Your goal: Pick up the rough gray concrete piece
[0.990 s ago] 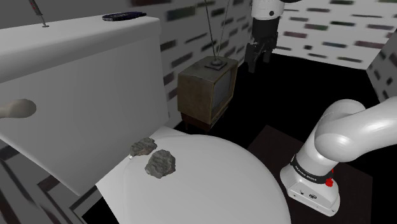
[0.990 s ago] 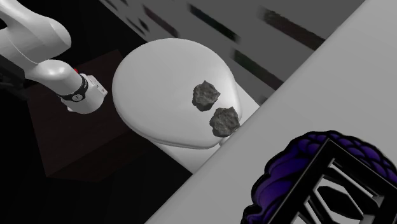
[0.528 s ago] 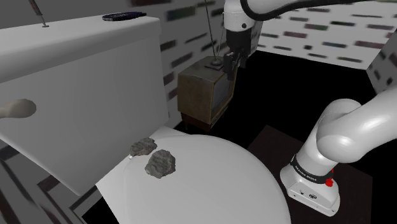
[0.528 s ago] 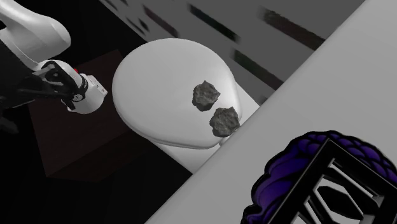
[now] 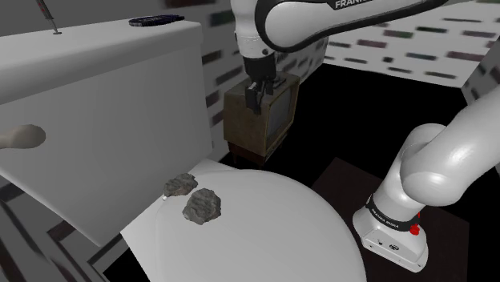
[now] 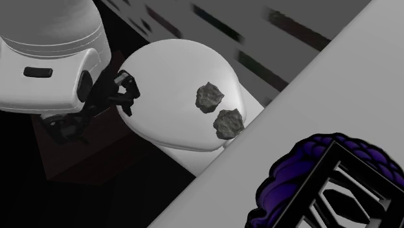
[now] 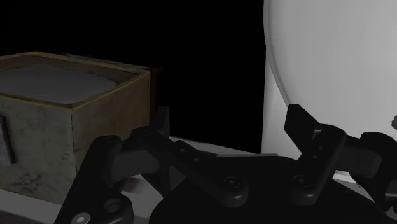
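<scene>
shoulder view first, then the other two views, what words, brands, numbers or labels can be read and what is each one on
"FRANK", running off the picture's top edge, on the white robot arm's upper link.
Small print on the dark band round the arm's lower joint near the stand: too small to read.
No other writing, number or sign can be read in the second exterior view or the wrist view.

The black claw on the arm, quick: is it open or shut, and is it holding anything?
Gripper: open, its two fingers stand apart with nothing between them.
</scene>
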Robot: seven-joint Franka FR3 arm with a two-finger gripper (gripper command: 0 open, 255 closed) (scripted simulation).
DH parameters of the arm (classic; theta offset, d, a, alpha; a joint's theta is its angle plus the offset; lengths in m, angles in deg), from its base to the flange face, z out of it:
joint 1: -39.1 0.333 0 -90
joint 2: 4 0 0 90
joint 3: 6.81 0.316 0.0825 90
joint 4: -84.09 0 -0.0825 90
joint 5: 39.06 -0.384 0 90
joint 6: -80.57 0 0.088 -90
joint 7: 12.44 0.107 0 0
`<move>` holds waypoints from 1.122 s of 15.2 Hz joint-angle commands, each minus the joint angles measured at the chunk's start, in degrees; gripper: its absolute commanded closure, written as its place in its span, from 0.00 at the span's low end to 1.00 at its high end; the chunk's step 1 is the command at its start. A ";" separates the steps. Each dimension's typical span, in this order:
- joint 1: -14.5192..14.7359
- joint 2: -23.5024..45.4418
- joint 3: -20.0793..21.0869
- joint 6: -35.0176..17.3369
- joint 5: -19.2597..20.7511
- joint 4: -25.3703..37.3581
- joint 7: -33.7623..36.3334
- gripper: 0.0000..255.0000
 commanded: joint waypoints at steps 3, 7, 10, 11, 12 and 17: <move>1.72 6.46 3.52 -2.26 2.80 3.78 0.29 0.00; 3.64 13.10 6.88 -3.85 6.50 7.87 1.03 0.00; 5.34 18.19 9.18 -4.57 9.81 11.11 1.72 0.00; 5.99 19.90 9.87 -4.73 10.99 12.23 1.96 0.00; 6.67 21.62 10.53 -4.84 12.22 13.35 2.20 0.00; 10.75 30.26 13.19 -4.83 18.67 19.16 3.17 0.00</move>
